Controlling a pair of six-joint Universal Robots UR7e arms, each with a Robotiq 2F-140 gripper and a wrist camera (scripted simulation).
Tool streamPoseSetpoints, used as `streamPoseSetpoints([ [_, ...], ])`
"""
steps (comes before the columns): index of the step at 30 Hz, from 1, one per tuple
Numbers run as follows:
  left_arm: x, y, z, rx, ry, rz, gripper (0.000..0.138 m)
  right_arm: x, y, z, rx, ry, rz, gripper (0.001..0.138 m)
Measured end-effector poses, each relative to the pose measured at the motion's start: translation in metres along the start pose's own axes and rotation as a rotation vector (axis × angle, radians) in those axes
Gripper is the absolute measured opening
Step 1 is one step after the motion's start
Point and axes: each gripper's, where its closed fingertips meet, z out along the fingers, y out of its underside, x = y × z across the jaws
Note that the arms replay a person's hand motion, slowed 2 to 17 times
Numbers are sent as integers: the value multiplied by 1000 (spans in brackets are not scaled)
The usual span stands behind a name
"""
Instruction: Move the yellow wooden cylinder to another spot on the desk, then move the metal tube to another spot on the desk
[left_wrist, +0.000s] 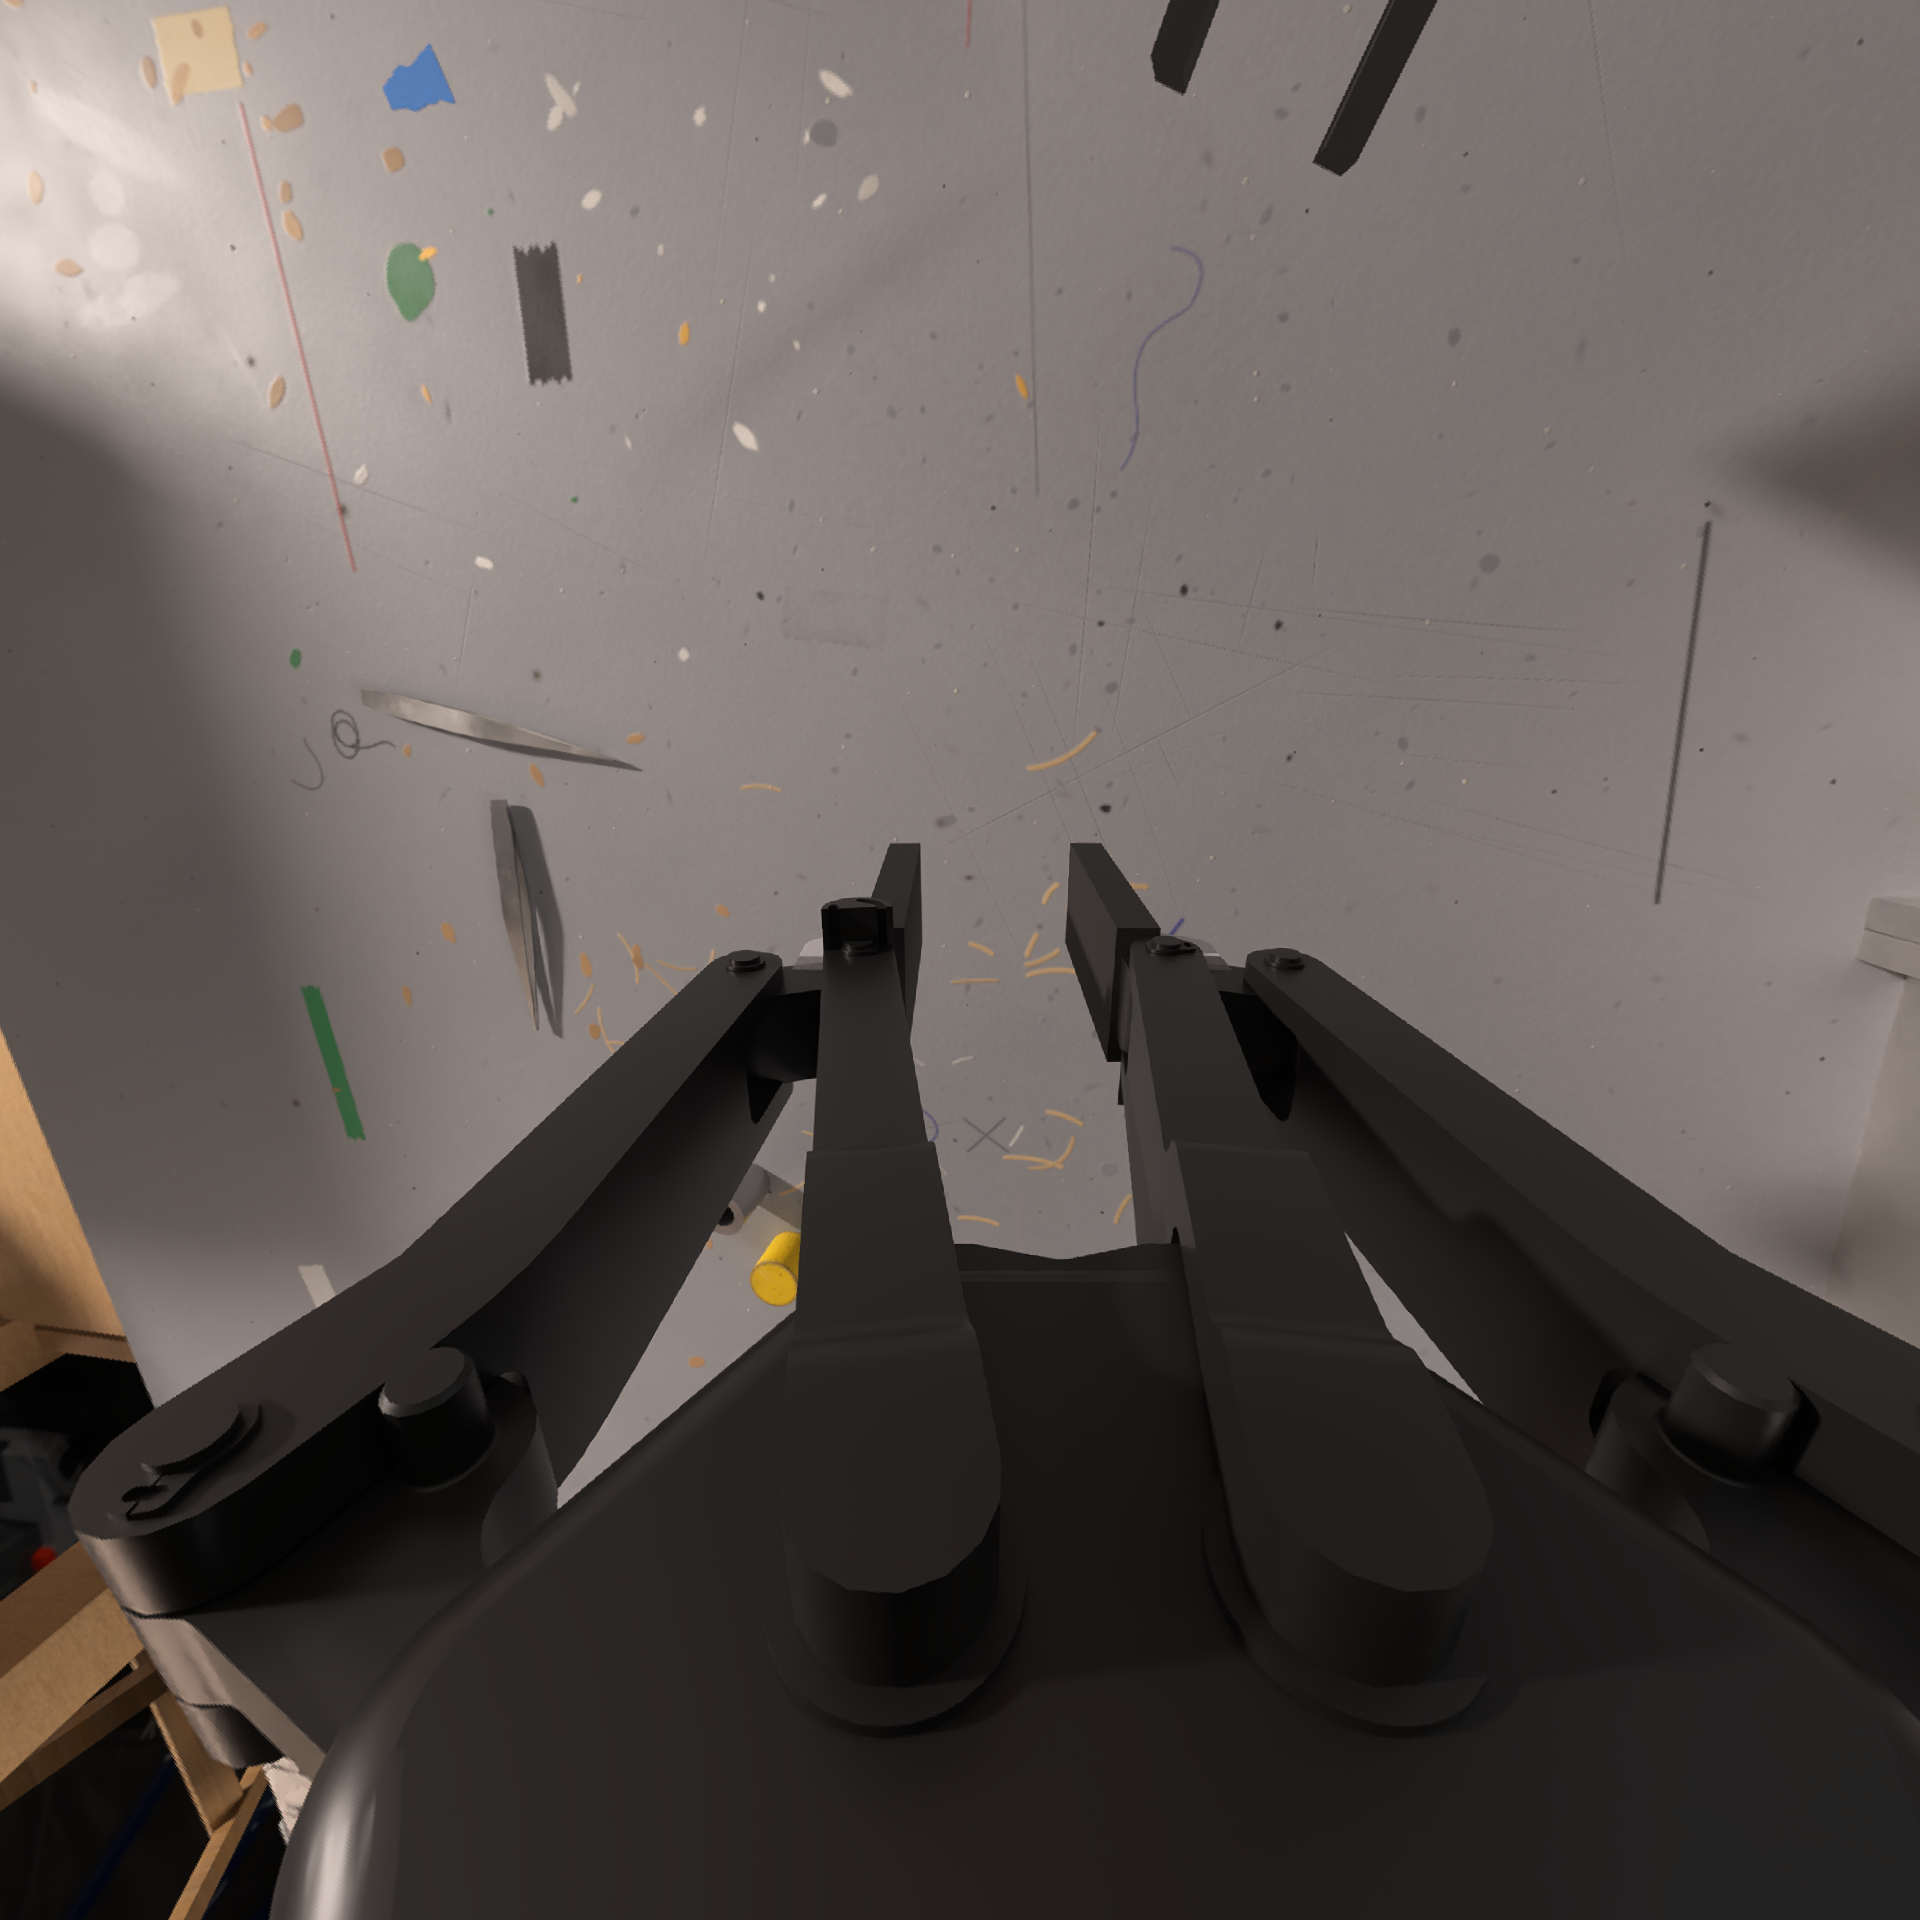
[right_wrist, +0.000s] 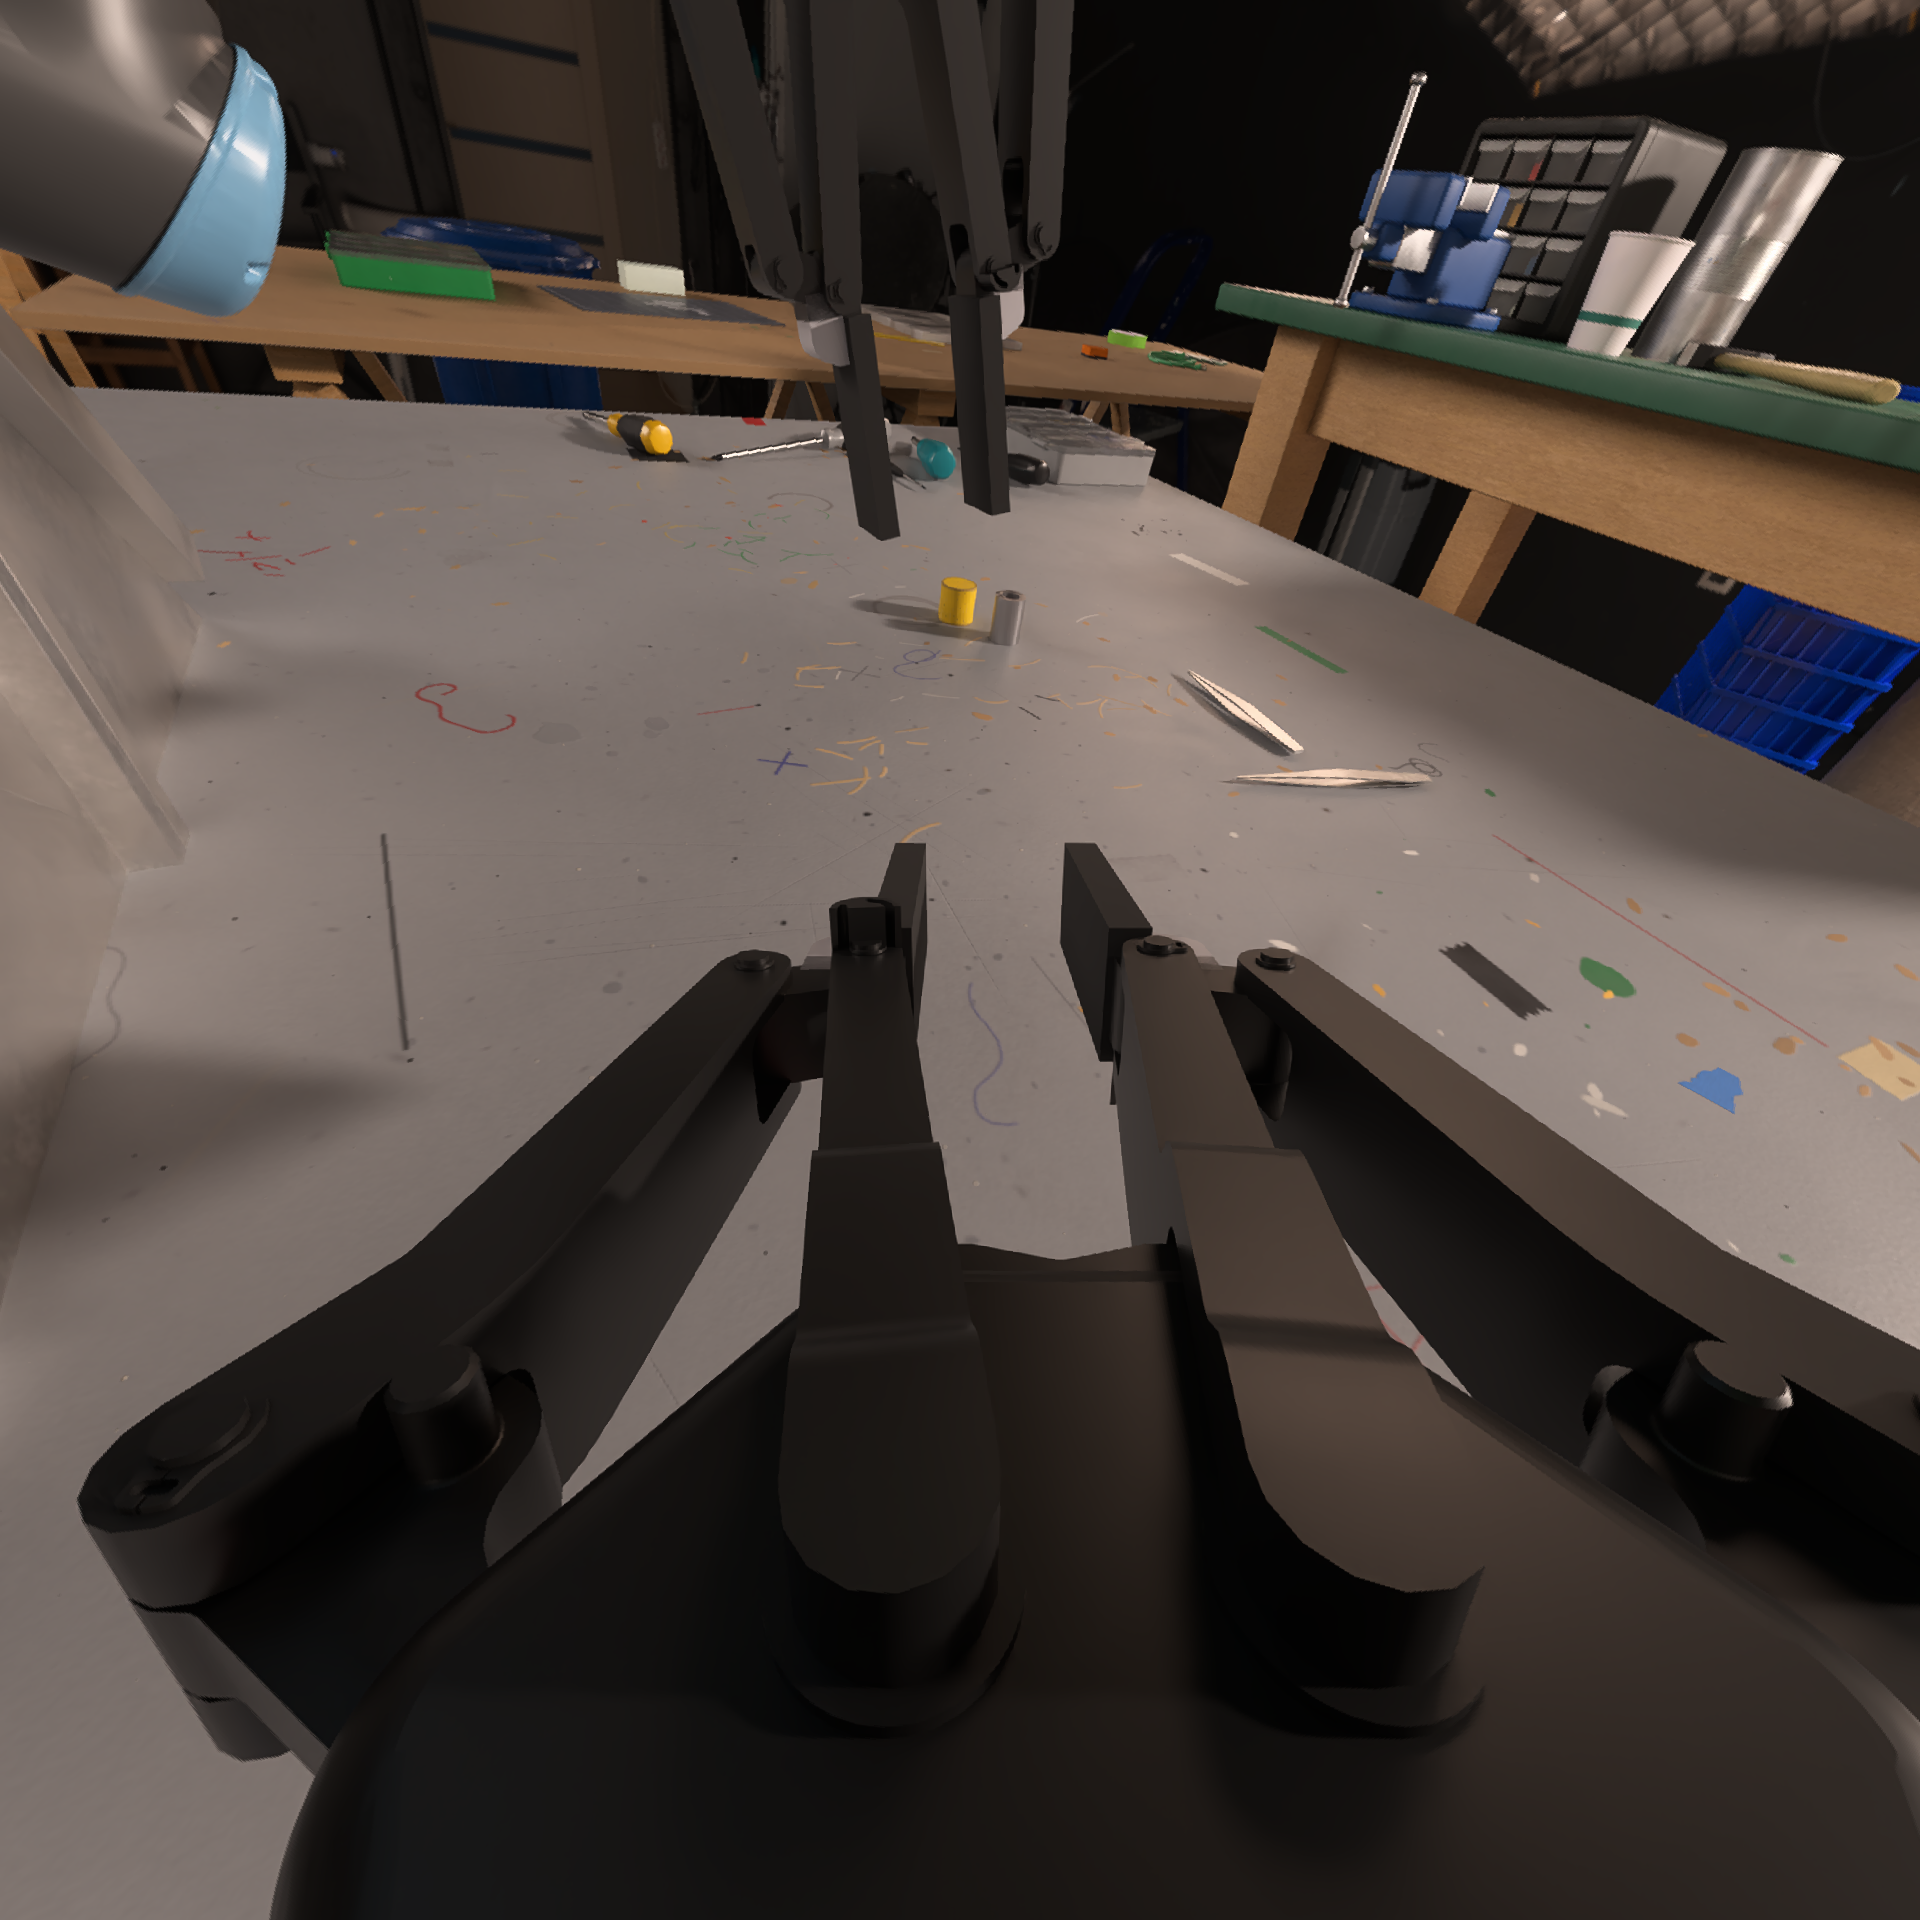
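Note:
The yellow wooden cylinder (right_wrist: 957, 601) stands upright on the grey desk (right_wrist: 582, 644), with the small metal tube (right_wrist: 1007, 615) upright just to its right, close beside it. My left gripper (right_wrist: 932, 517) hangs open and empty above the desk and in front of them. In the left wrist view the cylinder (left_wrist: 776, 1268) and the tube (left_wrist: 753, 1205) show low down, partly hidden behind my left gripper's (left_wrist: 992, 862) own left finger. My right gripper (right_wrist: 992, 873) is open and empty over the desk, well short of both objects; its fingertips (left_wrist: 1335, 145) show at the top of the left wrist view.
Two pairs of tweezers (right_wrist: 1242, 712) (right_wrist: 1330, 777) lie right of the objects. A thin rod (right_wrist: 395, 940) lies at the left. Screwdrivers (right_wrist: 644, 431) and a grey tray (right_wrist: 1081, 447) sit at the far edge. A translucent box (right_wrist: 73, 623) stands left. A green-topped table stands at the right.

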Motion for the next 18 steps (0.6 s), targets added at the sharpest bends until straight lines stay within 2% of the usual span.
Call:
streamPoseSetpoints([
  [9,12,-22,23,-42,53,38,38,-2,4,0,-37,10,-4,37],
  [18,19,-34,46,-92,92,64,38,-1,9,0,-90,33,-5,40],
])
